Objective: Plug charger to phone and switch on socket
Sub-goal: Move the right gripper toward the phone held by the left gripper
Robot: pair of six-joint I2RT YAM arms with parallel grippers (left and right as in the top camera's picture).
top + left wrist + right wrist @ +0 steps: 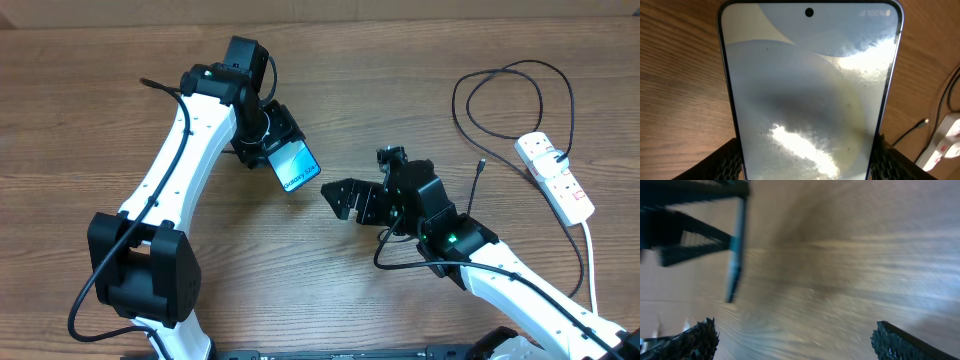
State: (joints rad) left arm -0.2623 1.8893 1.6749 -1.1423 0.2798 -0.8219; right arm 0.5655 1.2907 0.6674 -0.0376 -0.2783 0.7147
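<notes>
DEMO TABLE: The left gripper (pixel 806 152) clamps the phone (pixel 297 167) by its long edges, a ridged black finger (pixel 729 162) pressed to either side and the lit screen facing the wrist camera. The right gripper (pixel 333 200) has its fingers (pixel 695 340) spread wide with nothing between them, the tips near the phone's free end but apart from it; its wrist view is blurred. The charger (pixel 454 100) lies looped on the wooden table (pixel 120 80), behind the right fingers and well apart from both pairs. Its connector tip (pixel 482 161) rests free between the right arm and the socket (pixel 556 176). The socket's switch positions cannot be told.
</notes>
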